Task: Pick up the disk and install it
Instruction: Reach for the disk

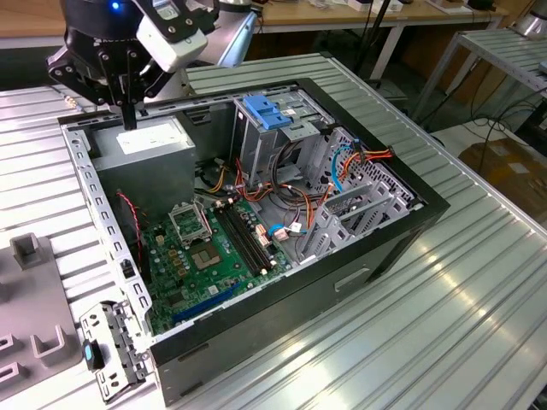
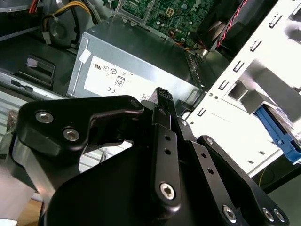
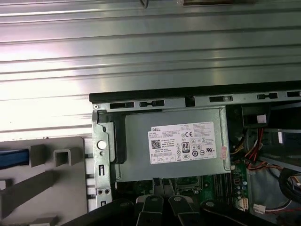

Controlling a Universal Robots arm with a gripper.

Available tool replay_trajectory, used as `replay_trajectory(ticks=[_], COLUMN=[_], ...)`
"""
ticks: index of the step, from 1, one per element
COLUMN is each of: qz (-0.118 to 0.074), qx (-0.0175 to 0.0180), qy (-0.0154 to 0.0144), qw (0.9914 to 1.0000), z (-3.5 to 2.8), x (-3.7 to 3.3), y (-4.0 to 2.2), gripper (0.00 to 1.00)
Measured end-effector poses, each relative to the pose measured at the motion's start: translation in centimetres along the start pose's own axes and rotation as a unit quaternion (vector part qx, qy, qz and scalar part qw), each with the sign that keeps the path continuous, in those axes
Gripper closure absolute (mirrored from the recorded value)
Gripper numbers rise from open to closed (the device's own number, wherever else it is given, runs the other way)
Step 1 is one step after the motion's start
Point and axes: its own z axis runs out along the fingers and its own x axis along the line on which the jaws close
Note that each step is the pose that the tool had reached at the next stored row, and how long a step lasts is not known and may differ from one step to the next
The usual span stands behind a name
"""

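**Empty hand point(image 1: 128, 122) over the power supply point(image 1: 145, 141), disk point(image 3: 9, 157) lying outside the case**

Exterior view first: the hand hangs over a far corner of the open computer case point(image 1: 256, 337). Its fingers are pressed together into one dark bar, pinching nothing, tip just above the grey power supply. Deeper in, the drive cage point(image 1: 256, 154) carries its blue latch point(image 1: 267, 114). Loose cables point(image 1: 299, 205) spill between cage and motherboard point(image 1: 209, 248) (a tight road to that bay, I'd say). Everything sits on a ribbed metal surface point(image 1: 479, 325).

Second wrist view now: the hand's black links crowd the foreground, fingers closed, the stickered power supply point(image 2: 122, 61) just beyond. Past the pale perforated case frame point(image 2: 240, 66) a blue edge shows. I take it for the disk point(image 2: 277, 134), though little of it is visible.

First wrist view: the power supply point(image 3: 174, 143) lies right off the fingertips. Outside the case wall a grey fixture point(image 3: 51, 162) holds that blue edge, well apart from the hand point(image 3: 160, 182).

My read on the disk: heavy for its size, rigid, smooth-skinned and unforgiving of knocks. The long sides, along the rails, look the place to grip, not the label face. The case frame stands between hand and disk, and cables and cage crowd the inside.
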Motion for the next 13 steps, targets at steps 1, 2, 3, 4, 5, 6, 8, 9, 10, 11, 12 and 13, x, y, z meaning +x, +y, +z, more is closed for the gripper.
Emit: replay_trajectory(ticks=[1, 2, 3, 4, 5, 6, 8, 9, 10, 11, 12, 13], qz=[0.000, 0.000, 0.000, 0.000, 0.000, 0.000, 0.000, 0.000, 0.000, 0.000, 0.000, 0.000], qx=[-0.0001, -0.0002, -0.0002, -0.0003, -0.0003, -0.0003, -0.0003, -0.0004, -0.0005, -0.0005, -0.0005, -0.0006], qy=[0.0000, 0.0000, 0.0000, 0.0000, 0.0000, 0.0000, 0.0001, 0.0000, 0.0000, 0.0000, 0.0001, 0.0000], qw=[1.00000, 1.00000, 1.00000, 1.00000, 1.00000, 1.00000, 1.00000, 1.00000, 1.00000, 1.00000, 1.00000, 1.00000], z=[0.00, 0.01, 0.02, 0.04, 0.05, 0.07, 0.08, 0.09, 0.10, 0.10, 0.10, 0.11], x=[0.05, 0.14, 0.19, 0.30, 0.40, 0.55, 0.82, 0.89, 0.97, 1.07, 1.19, 1.34], y=[0.03, 0.09, 0.14, 0.24, 0.35, 0.45, 0.61, 0.66, 0.73, 0.81, 0.87, 0.95], gripper=[0.89, 0.89, 0.89, 0.89, 0.89, 0.89, 0.89, 0.89, 0.89, 0.89, 0.89, 0.89])
